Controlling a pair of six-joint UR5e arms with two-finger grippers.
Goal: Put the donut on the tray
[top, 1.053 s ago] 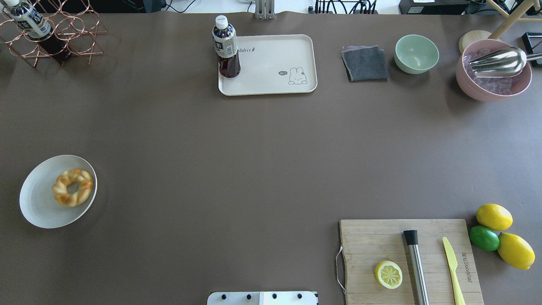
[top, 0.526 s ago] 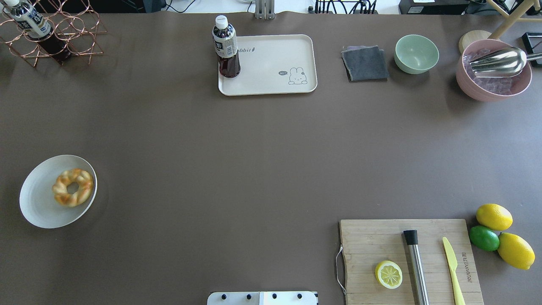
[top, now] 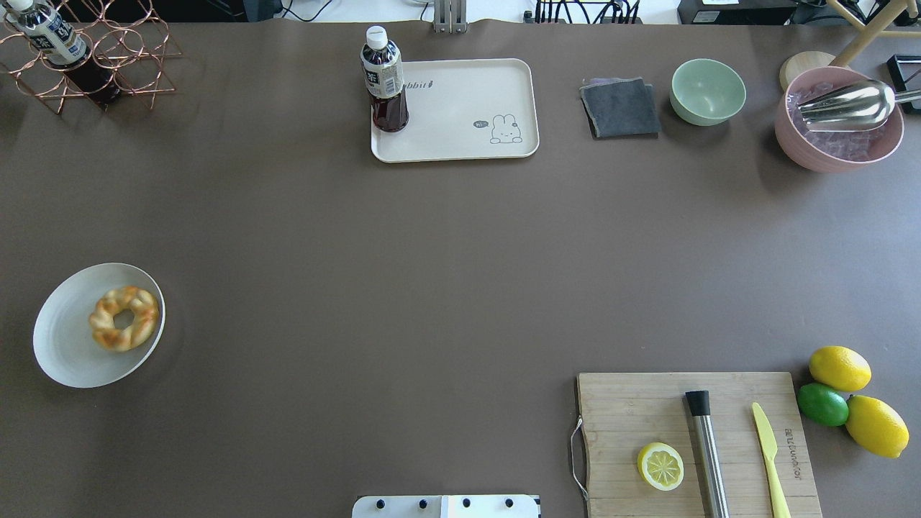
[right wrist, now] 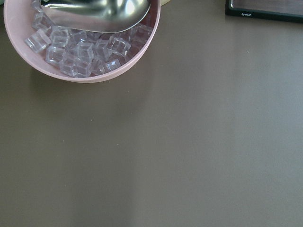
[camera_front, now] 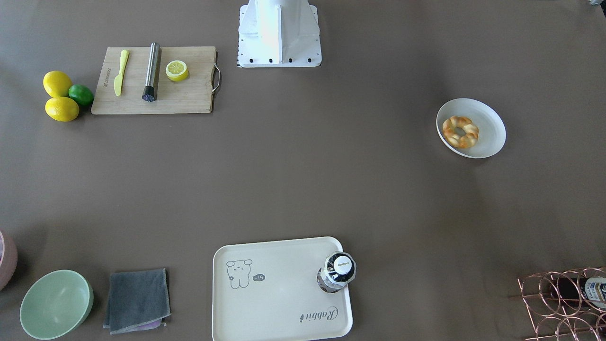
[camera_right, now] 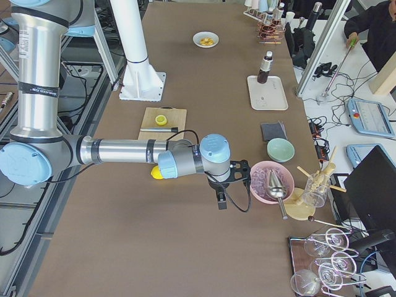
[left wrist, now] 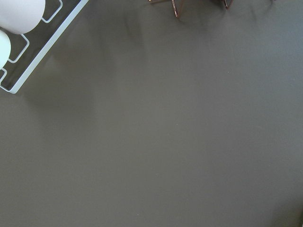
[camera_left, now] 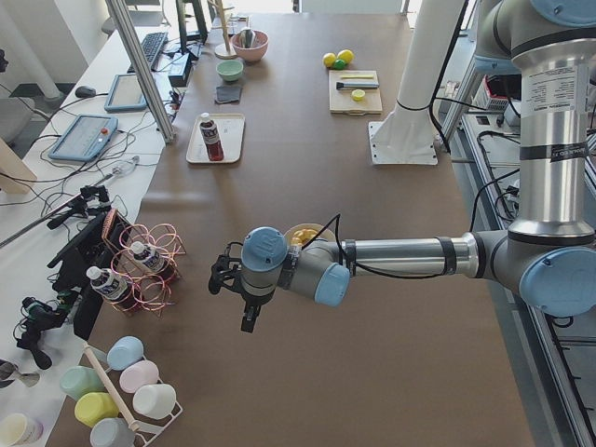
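Observation:
The donut (top: 124, 328), golden with orange-brown glaze, lies in a round white bowl (top: 65, 345) at the table's left side; it also shows in the front view (camera_front: 460, 131). The cream rabbit tray (top: 468, 108) sits at the far middle, with a dark tea bottle (top: 385, 79) standing on its left end. My left gripper (camera_left: 237, 298) hangs over the table's left end, beyond the bowl. My right gripper (camera_right: 230, 185) hangs near the pink bowl at the right end. Both show only in the side views, so I cannot tell if they are open or shut.
A wooden cutting board (top: 626, 403) with a lemon half, a steel tool and a yellow knife lies near right. Lemons and a lime (top: 824, 404) sit beside it. A grey cloth (top: 620, 108), green bowl (top: 708, 91), pink ice bowl (top: 791, 137) and copper bottle rack (top: 137, 65) line the far edge.

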